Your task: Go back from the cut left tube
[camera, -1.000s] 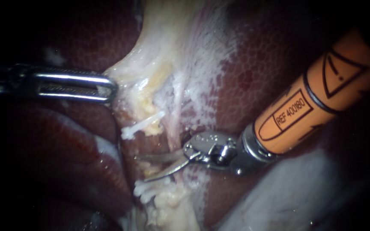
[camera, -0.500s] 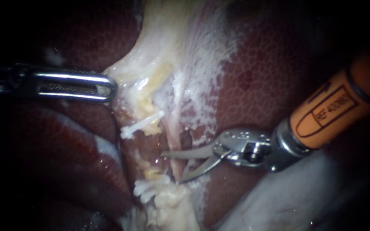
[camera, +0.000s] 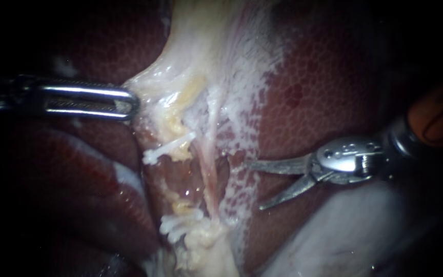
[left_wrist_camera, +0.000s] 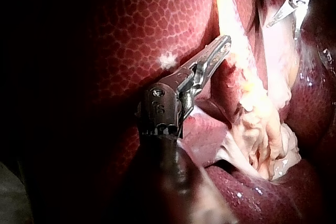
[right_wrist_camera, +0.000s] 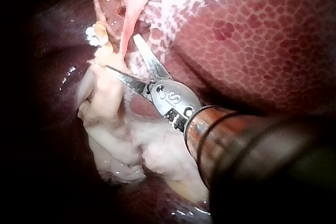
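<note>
Blades of the right instrument [camera: 253,186] stand apart, holding nothing, over bare liver [camera: 324,92], with clear room between their tips and the uncut pink tube [camera: 208,174]. Just past that tube lies the cut left tube [camera: 182,151], its two ends apart and each bearing white clips [camera: 166,150]. The left instrument [camera: 132,105] has its jaws closed on the edge of the pale tissue [camera: 152,87]. Both shafts are lost in darkness at the edges.

Right instrument [right_wrist_camera: 122,52]: two blades spread apart, nothing gripped. One blade lies over the mottled liver [right_wrist_camera: 252,35]; the other lies against pale fatty tissue [right_wrist_camera: 121,140]. A thin pink tube [right_wrist_camera: 128,30] runs just ahead of the blades. White clips [right_wrist_camera: 93,34] sit beside the tube, beyond the tips
</note>
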Robot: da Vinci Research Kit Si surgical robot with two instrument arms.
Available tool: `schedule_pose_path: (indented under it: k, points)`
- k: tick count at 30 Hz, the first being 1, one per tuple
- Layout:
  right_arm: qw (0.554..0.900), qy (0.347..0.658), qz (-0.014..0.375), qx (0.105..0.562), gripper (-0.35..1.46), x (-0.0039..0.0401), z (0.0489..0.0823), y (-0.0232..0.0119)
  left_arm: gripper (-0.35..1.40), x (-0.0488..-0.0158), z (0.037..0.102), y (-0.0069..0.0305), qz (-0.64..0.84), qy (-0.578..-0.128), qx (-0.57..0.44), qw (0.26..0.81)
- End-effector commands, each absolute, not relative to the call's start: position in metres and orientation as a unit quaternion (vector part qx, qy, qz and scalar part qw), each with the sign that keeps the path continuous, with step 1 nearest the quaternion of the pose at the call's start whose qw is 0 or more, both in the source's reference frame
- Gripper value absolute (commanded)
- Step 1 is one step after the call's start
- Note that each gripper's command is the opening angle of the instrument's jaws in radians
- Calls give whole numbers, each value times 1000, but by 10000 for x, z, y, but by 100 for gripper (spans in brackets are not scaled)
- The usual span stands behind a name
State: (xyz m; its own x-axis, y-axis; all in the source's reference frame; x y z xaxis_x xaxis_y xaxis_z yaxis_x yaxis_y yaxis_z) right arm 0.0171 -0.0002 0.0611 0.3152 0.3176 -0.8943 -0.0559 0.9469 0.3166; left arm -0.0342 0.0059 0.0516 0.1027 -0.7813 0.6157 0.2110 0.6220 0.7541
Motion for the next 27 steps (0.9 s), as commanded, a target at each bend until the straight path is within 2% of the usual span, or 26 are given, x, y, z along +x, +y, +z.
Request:
schedule_pose_path:
  k: [1, 5, 10, 18, 27]
  points:
    - [808, 570, 110, 103, 143, 170, 611, -2, -35, -342, 517, 59, -355, -568, 251, 699]
    - [822, 558, 96, 62, 143, 163, 608, 1, -35, -343, 521, 60, -355, -568, 250, 699]
    - [830, 551, 82, 42, 143, 157, 601, 8, -35, -343, 528, 59, -354, -568, 249, 700]
    - [836, 543, 77, 29, 143, 144, 586, 18, -35, -344, 534, 60, -354, -568, 248, 700]
    - [836, 543, 73, 26, 143, 144, 588, 19, -35, -347, 540, 59, -354, -568, 247, 701]
